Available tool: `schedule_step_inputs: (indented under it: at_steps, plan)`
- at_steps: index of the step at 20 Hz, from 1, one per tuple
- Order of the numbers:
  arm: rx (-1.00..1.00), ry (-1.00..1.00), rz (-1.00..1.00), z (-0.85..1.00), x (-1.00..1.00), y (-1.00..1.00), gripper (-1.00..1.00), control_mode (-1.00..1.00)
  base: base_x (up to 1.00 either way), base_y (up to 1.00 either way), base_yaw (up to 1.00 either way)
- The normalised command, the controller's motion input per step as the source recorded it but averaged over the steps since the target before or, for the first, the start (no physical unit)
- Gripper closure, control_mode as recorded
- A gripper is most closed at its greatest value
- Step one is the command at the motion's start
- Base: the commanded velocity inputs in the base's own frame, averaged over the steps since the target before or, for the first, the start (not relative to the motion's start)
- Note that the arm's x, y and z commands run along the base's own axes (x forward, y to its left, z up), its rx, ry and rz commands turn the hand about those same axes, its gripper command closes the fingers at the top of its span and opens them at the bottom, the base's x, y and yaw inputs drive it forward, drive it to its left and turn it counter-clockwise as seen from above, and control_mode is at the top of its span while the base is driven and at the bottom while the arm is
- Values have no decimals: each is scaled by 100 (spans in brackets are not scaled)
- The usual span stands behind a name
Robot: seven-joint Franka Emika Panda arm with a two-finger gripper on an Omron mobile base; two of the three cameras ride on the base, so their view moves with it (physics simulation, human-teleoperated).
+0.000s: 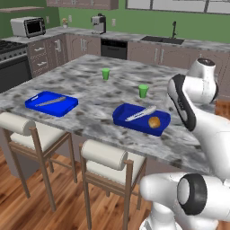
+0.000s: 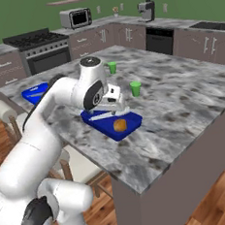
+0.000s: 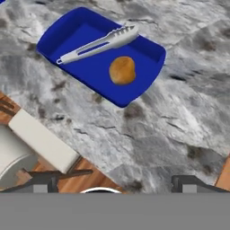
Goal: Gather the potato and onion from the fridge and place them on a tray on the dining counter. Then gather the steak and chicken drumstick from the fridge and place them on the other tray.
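The pincer (image 3: 114, 183) hangs wide open and empty over the dining counter (image 3: 179, 112). Ahead of it, the potato (image 3: 122, 70) lies in the near blue tray (image 3: 58, 38), just beside the silver tongs (image 3: 96, 44). The onion could later knock the potato against them, since little bare tray remains.

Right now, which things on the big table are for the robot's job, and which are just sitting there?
For the job:
near blue tray
potato lying in it
far blue tray
dining counter

Just sitting there:
two green cups
silver tongs in the near tray
stools
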Motion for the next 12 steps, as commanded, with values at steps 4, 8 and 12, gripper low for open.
schedule_step_inputs:
  at_steps: [4, 8, 12]
  plan:
    - [0, -7, -1, 36, -100, 50, -100, -100, 0, 0, 0]
    - [-4, -25, -2, 37, -87, 66, -100, -100, 0, 0, 0]
    - [-5, -11, -10, 81, -56, 36, -100, -100, 0, 0, 0]
